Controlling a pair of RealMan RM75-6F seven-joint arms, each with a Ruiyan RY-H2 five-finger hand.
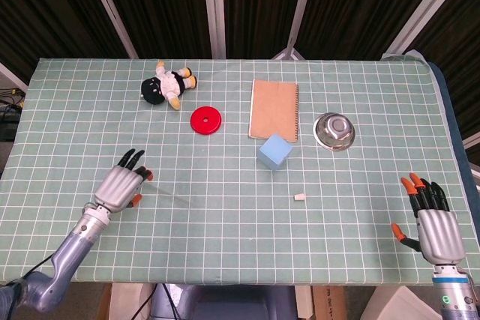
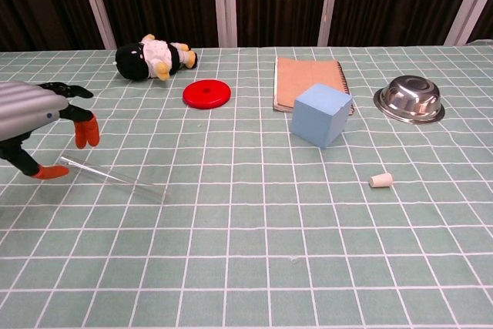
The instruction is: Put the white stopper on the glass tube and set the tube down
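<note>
While hovering with fingers spread and empty, left hand just beside the near end of the glass tube. Tube flat on the table, long axis ten to four o'clock. White stopper well apart, toward three o'clock. Right hand spread, empty, much farther off.
</note>
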